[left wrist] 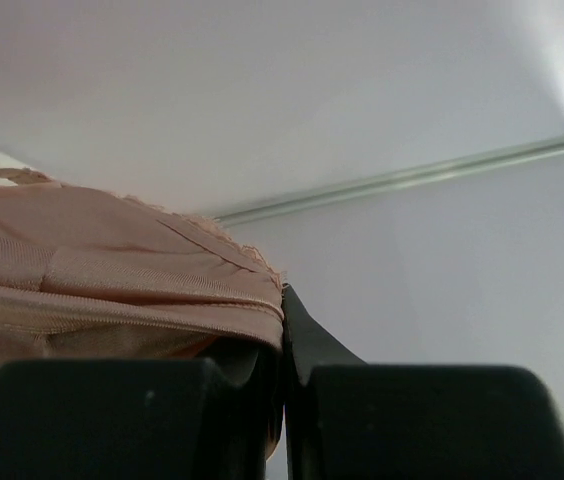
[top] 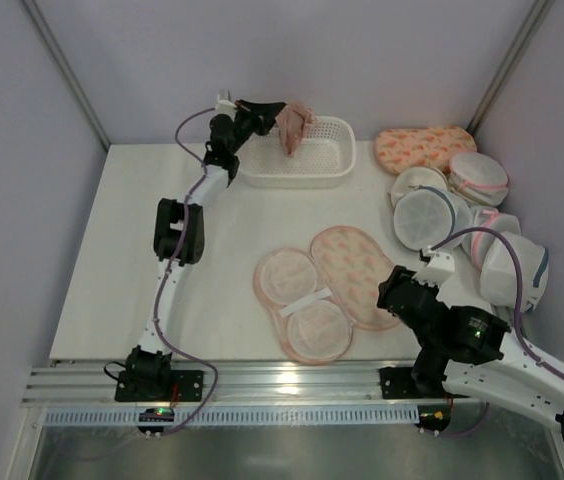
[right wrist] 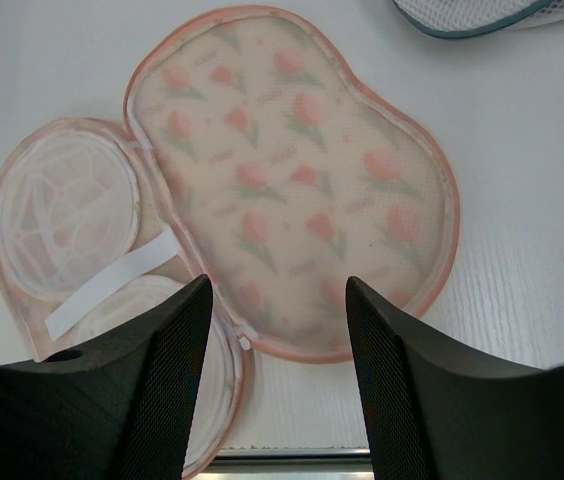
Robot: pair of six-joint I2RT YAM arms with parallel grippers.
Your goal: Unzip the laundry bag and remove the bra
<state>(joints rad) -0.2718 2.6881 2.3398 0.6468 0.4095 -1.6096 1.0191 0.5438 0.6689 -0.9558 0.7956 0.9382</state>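
Observation:
The peanut-shaped laundry bag lies unzipped and spread open at the table's front middle, its printed lid flipped right and its white mesh inside facing up; it also fills the right wrist view. My left gripper is shut on the pale pink bra and holds it above the middle of the white basket. The left wrist view shows the bra's fabric pinched between the fingers. My right gripper is open and empty, just over the bag's right front edge.
A second printed padded bag lies at the back right. Several round white mesh bags with blue or pink trim are piled along the right side. The table's front edge and metal rail run below the open bag.

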